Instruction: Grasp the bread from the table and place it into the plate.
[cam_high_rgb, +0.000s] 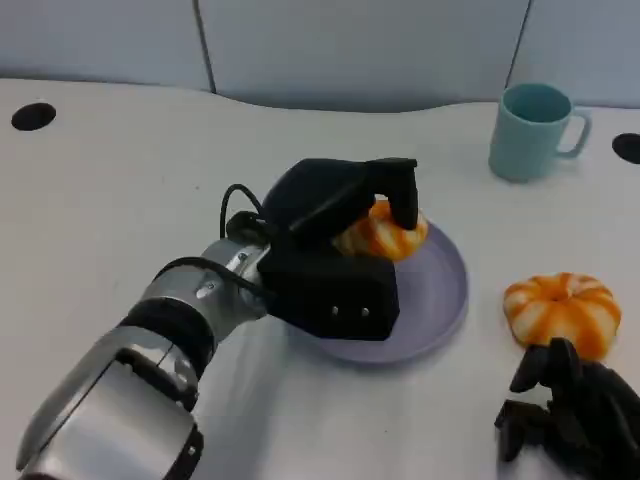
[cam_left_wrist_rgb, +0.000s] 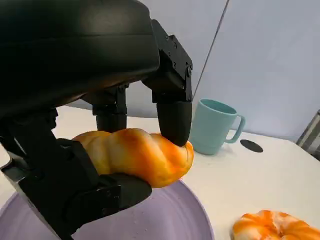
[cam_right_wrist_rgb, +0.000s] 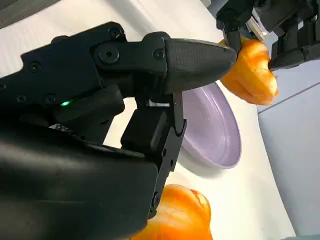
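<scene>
Well, no brand, label or readable writing on anything here; the one marking is a small green light on the shell of the right hand (cam_right_wrist_rgb: 125, 125) in its wrist view. The left hand (cam_high_rgb: 345, 245) holds a bread (cam_high_rgb: 382, 232), an orange-and-cream round, pumpkin-shaped bun, pinched between fingers (cam_left_wrist_rgb: 174, 112) pressing down on its top and far side and a thumb tucked under it, clearly seen in the left wrist view. That bread is lifted over the plate (cam_high_rgb: 440, 300), a lilac round one, near its far rim; whether its underside touches the plate surface I cannot tell, though the left wrist view shows plate below it with a gap. The left forearm comes in from the lower left of the head view, silver, angled up toward the middle of the table (cam_high_rgb: 120, 190), hand arched over the plate with its back upward. The right hand sits low at the near right edge of the table, fingers curled loosely in, holding nothing, with a second bread (cam_high_rgb: 562, 310) just beyond its fingertips, lying on the table right of the plate; touching or apart I can't tell. A pale teal mug (cam_high_rgb: 532, 130) stands upright at the far right, handle pointing right, well apart from the plate.
</scene>
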